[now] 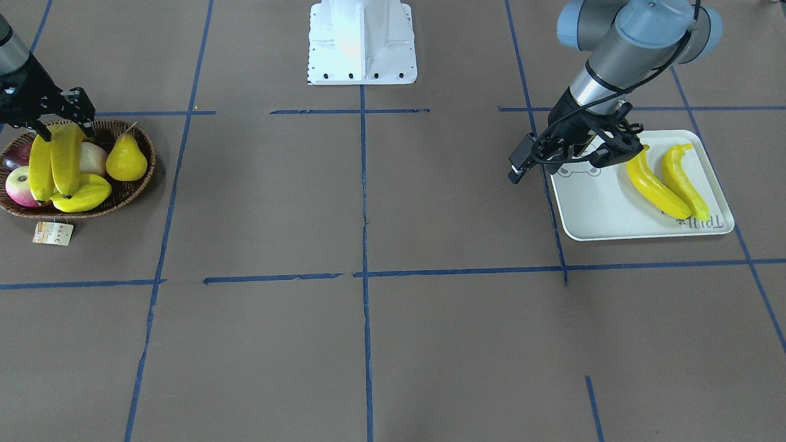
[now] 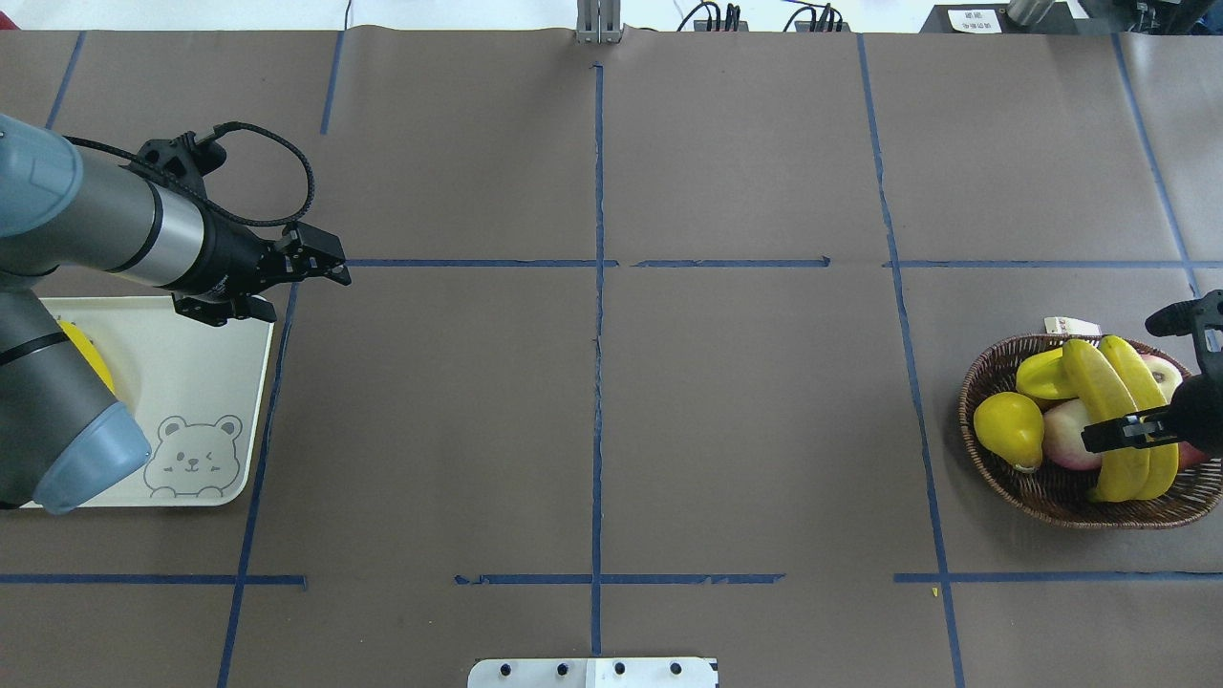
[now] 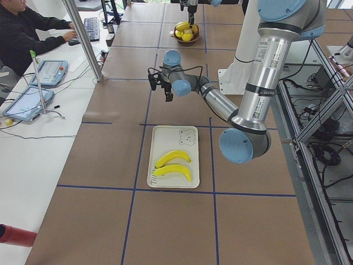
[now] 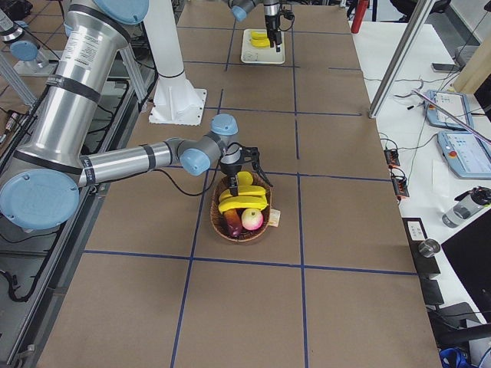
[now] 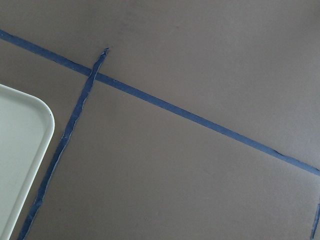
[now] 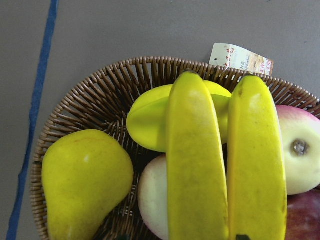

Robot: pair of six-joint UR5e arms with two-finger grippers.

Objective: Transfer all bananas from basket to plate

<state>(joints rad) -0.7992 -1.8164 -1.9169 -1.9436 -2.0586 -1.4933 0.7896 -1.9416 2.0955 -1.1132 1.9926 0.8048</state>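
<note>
Two bananas lie side by side on top of the fruit in the brown wicker basket. My right gripper hangs open just above them, its fingers straddling only the one nearer the pear. Two more bananas lie on the off-white plate. My left gripper is open and holds nothing, raised over the plate's edge nearest the table's middle. The left wrist view shows only a plate corner and taped table.
The basket also holds a yellow pear, a starfruit and apples; its paper tag lies outside. The white robot base stands midway along the table's back edge. A person sits at a side bench.
</note>
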